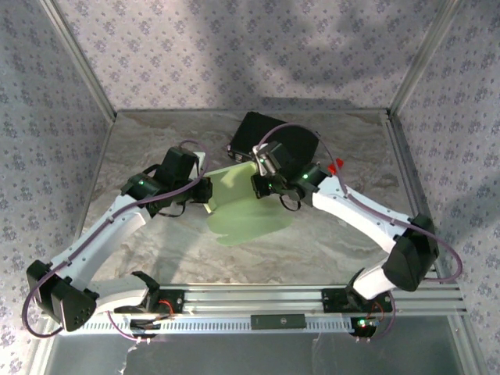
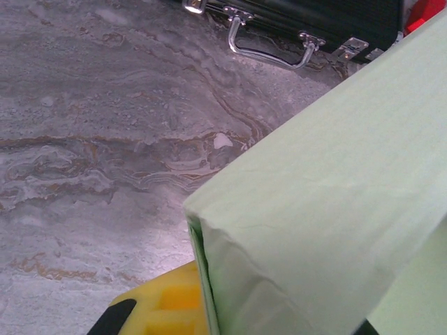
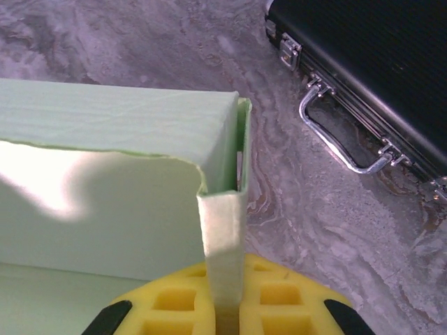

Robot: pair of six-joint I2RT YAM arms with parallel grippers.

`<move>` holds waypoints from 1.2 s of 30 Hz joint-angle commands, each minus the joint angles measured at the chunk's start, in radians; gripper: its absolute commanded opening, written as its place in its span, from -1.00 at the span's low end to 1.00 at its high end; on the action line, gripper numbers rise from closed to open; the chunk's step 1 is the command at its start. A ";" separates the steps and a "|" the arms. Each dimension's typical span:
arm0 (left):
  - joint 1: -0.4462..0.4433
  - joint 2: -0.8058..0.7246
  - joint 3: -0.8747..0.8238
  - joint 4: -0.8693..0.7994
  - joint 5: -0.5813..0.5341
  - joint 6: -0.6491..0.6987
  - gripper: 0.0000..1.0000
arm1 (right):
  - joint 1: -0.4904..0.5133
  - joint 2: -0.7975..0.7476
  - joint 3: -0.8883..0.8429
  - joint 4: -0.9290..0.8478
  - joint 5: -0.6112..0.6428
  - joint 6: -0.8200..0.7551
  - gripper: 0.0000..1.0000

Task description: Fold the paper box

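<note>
Paper box (image 1: pixel 250 207) at the middle of the table (image 1: pixel 328 250), partly raised, its rounded flap lying flat toward the near edge. The left tool (image 1: pixel 205 193) is closed on the box's left wall. The right tool (image 1: pixel 261 186) pinches a narrow upright corner flap between yellow pads (image 3: pixel 272 276). Bare table lies open to the left, right and front. The black case (image 1: pixel 275 141) stands just behind the box. From above, both tools cover the box's side edges; each wrist view cuts off its far walls.
</note>
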 commanded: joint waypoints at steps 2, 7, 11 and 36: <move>-0.011 -0.007 0.020 0.076 0.082 0.012 -1.00 | 0.042 0.043 0.036 -0.039 0.090 0.056 -0.88; -0.011 -0.010 0.014 0.077 0.081 0.010 -1.00 | 0.075 0.078 0.063 -0.051 0.133 0.094 -0.96; -0.012 -0.009 0.017 0.076 0.080 0.010 -1.00 | 0.098 0.104 0.090 -0.094 0.198 0.135 -1.00; -0.047 -0.114 0.067 0.009 0.012 0.010 0.34 | 0.050 0.072 0.099 -0.223 0.286 0.267 -1.00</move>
